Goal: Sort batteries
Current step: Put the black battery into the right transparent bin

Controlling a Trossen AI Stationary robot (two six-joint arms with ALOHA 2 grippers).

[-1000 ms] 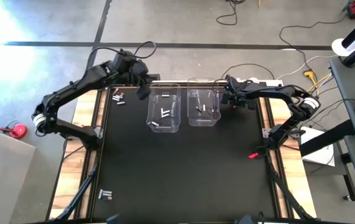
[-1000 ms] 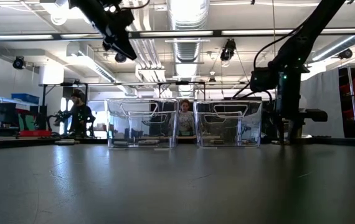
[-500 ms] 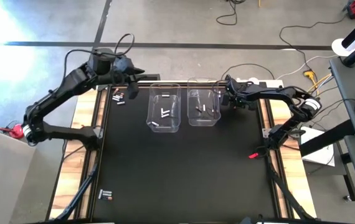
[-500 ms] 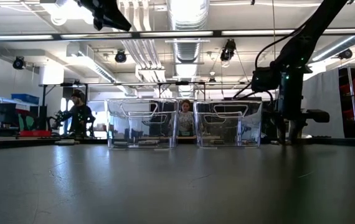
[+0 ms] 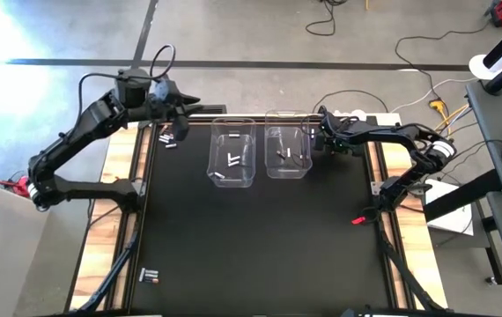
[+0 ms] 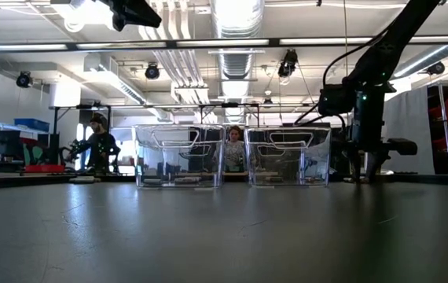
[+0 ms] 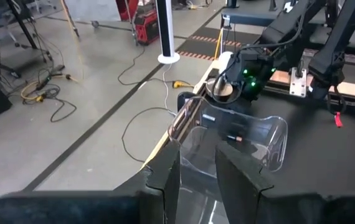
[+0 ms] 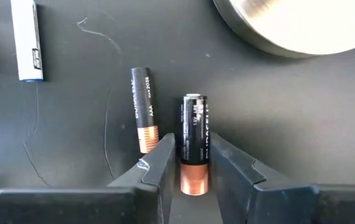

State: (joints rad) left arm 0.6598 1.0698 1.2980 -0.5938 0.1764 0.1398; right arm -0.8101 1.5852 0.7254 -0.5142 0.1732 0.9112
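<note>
Two clear bins stand at the far middle of the black mat. The left bin [image 5: 233, 158] holds white batteries and the right bin [image 5: 287, 154] a few more. My right gripper [image 8: 193, 163] points down at the mat just right of the right bin [image 5: 328, 143]. Its fingers stand on either side of a dark battery with a copper end [image 8: 194, 140] that lies flat on the mat. My left gripper [image 5: 180, 123] hangs high over the far left, open, with nothing between its fingers [image 7: 197, 171]. Loose batteries [image 5: 168, 138] lie below it. My right gripper comes from above, its fingers [image 8: 165, 155] pointing along the battery and flanking its copper end [image 8: 194, 177]. The battery lies flat on the mat. Whether the fingers touch its sides, I cannot tell.
Beside the flanked battery lie a second dark battery [image 8: 143, 109] and a white one [image 8: 27, 40], with a round silver object [image 8: 302, 25] beyond. More batteries [image 5: 150, 276] lie near the left front corner. A small red thing [image 5: 357, 219] sits at the right edge.
My left gripper has risen and drawn back from the left bin's far left corner toward the table's far left, tipping more level. In the low view it has climbed nearly out of the picture's top.
</note>
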